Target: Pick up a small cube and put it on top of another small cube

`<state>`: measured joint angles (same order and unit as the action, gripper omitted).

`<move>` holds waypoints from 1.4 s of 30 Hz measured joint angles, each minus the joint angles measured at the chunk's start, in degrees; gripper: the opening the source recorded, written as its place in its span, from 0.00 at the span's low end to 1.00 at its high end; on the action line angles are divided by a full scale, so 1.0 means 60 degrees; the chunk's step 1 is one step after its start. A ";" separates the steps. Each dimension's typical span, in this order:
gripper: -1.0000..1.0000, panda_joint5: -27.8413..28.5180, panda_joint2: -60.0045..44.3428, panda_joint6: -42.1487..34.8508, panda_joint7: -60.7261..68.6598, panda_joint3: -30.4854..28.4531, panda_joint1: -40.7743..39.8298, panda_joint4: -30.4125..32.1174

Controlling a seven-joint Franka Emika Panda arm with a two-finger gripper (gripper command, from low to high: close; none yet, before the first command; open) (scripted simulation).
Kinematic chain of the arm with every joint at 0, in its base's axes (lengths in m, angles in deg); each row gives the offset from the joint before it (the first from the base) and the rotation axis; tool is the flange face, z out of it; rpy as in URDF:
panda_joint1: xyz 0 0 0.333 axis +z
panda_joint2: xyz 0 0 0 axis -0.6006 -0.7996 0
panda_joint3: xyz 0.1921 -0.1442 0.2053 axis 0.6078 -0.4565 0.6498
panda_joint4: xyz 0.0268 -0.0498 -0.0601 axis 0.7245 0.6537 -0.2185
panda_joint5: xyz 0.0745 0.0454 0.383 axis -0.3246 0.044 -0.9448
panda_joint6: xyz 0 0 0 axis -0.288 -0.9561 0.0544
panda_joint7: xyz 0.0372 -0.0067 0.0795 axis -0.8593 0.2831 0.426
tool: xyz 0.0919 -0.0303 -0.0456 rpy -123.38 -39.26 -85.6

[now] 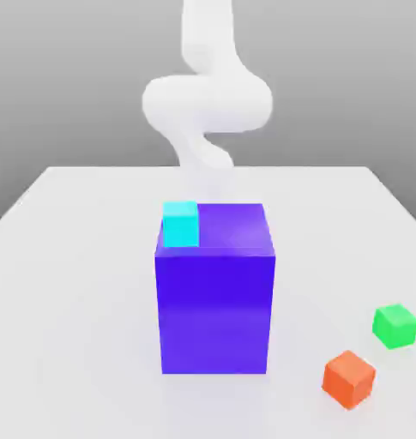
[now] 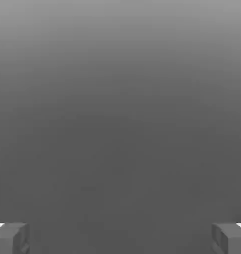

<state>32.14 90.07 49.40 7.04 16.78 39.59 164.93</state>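
Exterior view: a tall purple block (image 1: pixel 214 291) stands at the middle of the white surface (image 1: pixel 65 283), with the white arm (image 1: pixel 207 103) behind it. A cyan cube (image 1: pixel 180 224) sits on the block's top, at its near corner toward the exterior view's left. A green cube (image 1: pixel 394 326) and an orange cube (image 1: pixel 348 378) lie apart near the surface's near corner on the exterior view's right. Hand view: the pincer (image 2: pixel 120 238) stands wide and empty, its fingertips (image 2: pixel 10 237) cut off by the frame.
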 joint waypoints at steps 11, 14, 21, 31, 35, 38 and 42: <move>0.50 -0.0160 -0.3866 0.0916 0.2865 0.0338 0.1703 -0.0452; 0.50 -0.0167 -0.4904 0.1161 0.3606 0.0546 0.2055 -0.0574; 0.50 0.0114 -0.7333 0.1738 0.5134 0.1049 0.3032 -0.0856; 0.50 0.1337 -1.0857 0.2563 0.6687 0.1648 0.4010 -0.1287; 0.50 0.1772 -1.2247 0.3477 0.6552 0.1407 0.4296 -0.1590; 0.00 0.1816 -1.2422 0.3607 0.6525 0.1361 0.4335 -0.1631; 0.00 0.1834 -1.2509 0.3659 0.6513 0.1340 0.4354 -0.1651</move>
<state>43.15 15.02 71.36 46.13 24.82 65.71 155.03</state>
